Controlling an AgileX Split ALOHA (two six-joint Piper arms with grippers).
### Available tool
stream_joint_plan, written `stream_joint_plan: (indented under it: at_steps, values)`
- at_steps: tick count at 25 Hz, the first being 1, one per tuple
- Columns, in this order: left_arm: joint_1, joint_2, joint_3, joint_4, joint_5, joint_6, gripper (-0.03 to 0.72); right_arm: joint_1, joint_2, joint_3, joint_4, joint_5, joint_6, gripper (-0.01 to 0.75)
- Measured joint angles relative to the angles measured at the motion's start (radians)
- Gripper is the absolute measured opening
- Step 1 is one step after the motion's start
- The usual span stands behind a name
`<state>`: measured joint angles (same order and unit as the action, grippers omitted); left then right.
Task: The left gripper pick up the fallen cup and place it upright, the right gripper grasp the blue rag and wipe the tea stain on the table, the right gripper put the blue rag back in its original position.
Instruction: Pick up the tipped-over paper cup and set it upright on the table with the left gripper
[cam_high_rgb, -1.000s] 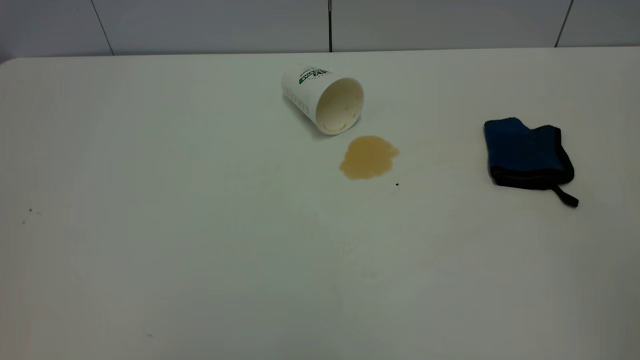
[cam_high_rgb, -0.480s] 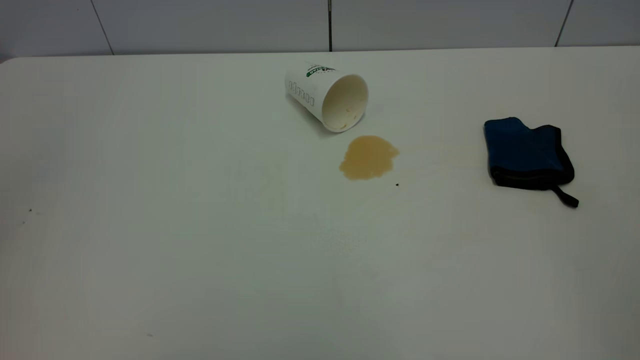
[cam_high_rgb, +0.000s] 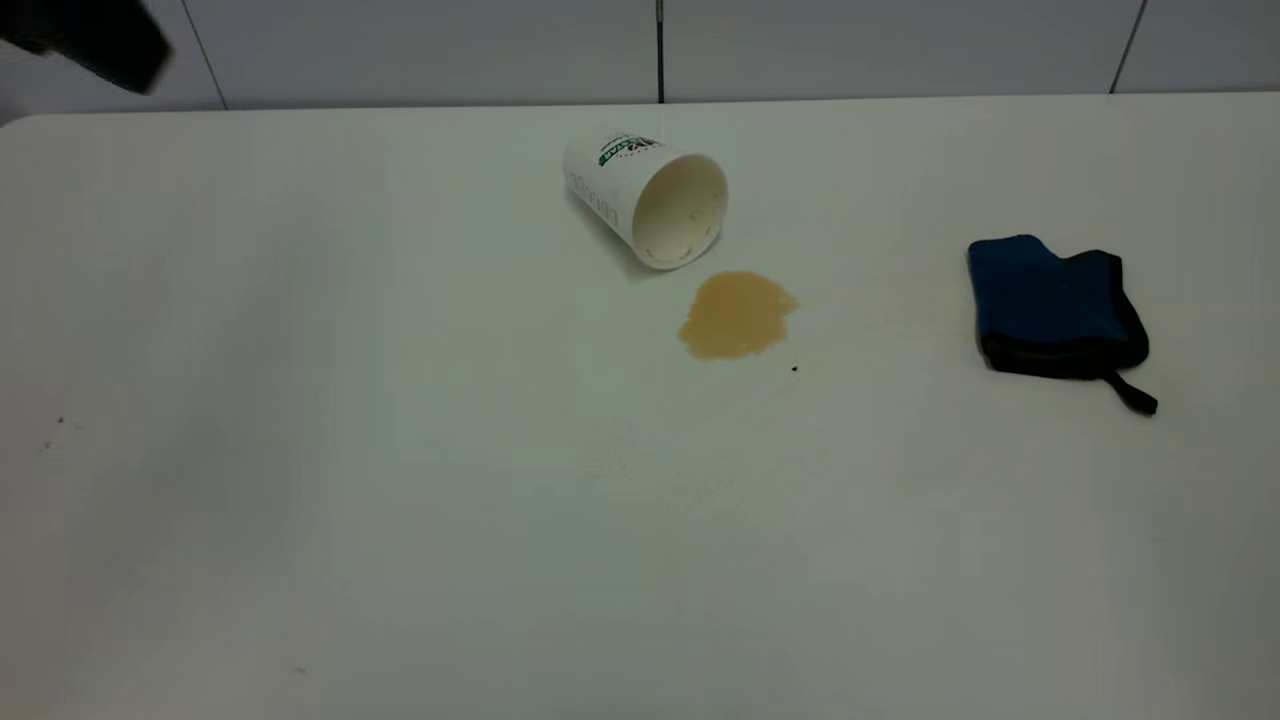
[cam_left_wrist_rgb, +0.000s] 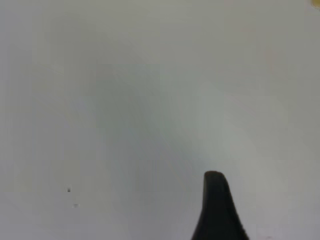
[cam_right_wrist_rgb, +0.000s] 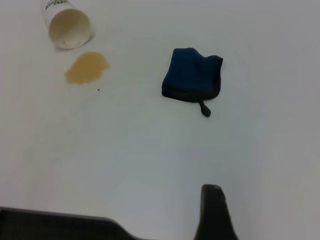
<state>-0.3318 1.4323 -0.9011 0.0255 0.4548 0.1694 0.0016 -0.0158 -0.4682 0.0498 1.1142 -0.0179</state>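
Observation:
The cup (cam_high_rgb: 645, 195) lies on its side at the back middle of the table (cam_high_rgb: 400, 480), its mouth towards the tea stain (cam_high_rgb: 738, 314) just in front of it. The blue rag (cam_high_rgb: 1055, 308) lies folded at the right, its loop tab pointing forward. A dark part of my left gripper (cam_high_rgb: 90, 35) shows at the far left back corner, well away from the cup; in its wrist view, part of it (cam_left_wrist_rgb: 216, 205) hangs over bare table. My right gripper (cam_right_wrist_rgb: 212, 212) is outside the exterior view; its wrist view shows the rag (cam_right_wrist_rgb: 191, 75), stain (cam_right_wrist_rgb: 86, 68) and cup (cam_right_wrist_rgb: 67, 25) at a distance.
A tiny black speck (cam_high_rgb: 794, 369) lies just in front of the stain. A tiled wall (cam_high_rgb: 660, 50) runs behind the table's back edge. A dark bar (cam_right_wrist_rgb: 60, 225) crosses the corner of the right wrist view.
The cup rocked slightly to the right and rolled back to where it lay. The dark end of my left arm has come into view at the back left corner.

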Motion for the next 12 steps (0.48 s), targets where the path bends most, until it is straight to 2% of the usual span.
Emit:
stream_joint_plan:
  at_steps: [7, 12]
  values:
    - [-0.219, 0.382, -0.244, 0.462, -0.01, -0.425, 0.547, 0.0, 0.0, 0.0, 0.0, 0.0, 0.0, 0.558]
    - [-0.34, 0.617, -0.462, 0.725, 0.062, -0.695, 0.547, 0.0, 0.0, 0.0, 0.0, 0.0, 0.0, 0.553]
